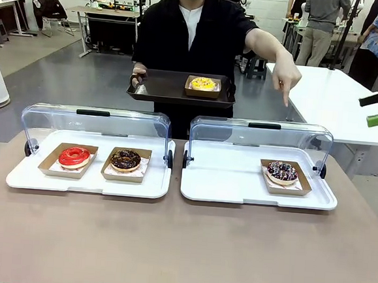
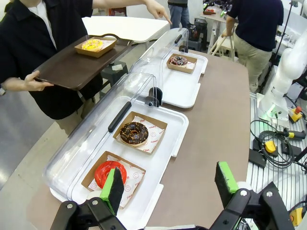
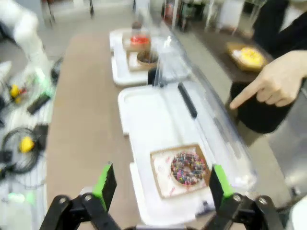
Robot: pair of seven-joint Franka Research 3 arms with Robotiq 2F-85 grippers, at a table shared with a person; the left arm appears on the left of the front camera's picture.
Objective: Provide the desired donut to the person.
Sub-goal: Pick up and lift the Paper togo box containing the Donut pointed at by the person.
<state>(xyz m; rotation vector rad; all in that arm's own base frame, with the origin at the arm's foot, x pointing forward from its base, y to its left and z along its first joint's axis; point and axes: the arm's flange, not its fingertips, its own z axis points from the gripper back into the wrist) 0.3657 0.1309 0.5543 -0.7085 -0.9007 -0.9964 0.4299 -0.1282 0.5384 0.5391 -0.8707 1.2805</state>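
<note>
Brown tabletop (image 1: pixel 181 246) stretched out before the robot. Over it, the left claw (image 2: pixel 170 181) hung wide apart with nothing in it. Past its fingers sat a red donut (image 2: pixel 108 173) and a chocolate donut (image 2: pixel 134 132) in paper boxes on the left white tray (image 2: pixel 176 125). The right claw (image 3: pixel 161 186) was wide apart and empty too. Past it lay a sprinkle donut (image 3: pixel 188 167) on the right white tray (image 3: pixel 144 120). Both clear lids (image 1: pixel 95 124) stood up. Farther off, the person's hand (image 1: pixel 286 76) pointed down toward that tray. The other hand (image 1: pixel 138 77) held a dark tray (image 1: pixel 160 87) with a yellow donut (image 1: pixel 203 83).
</note>
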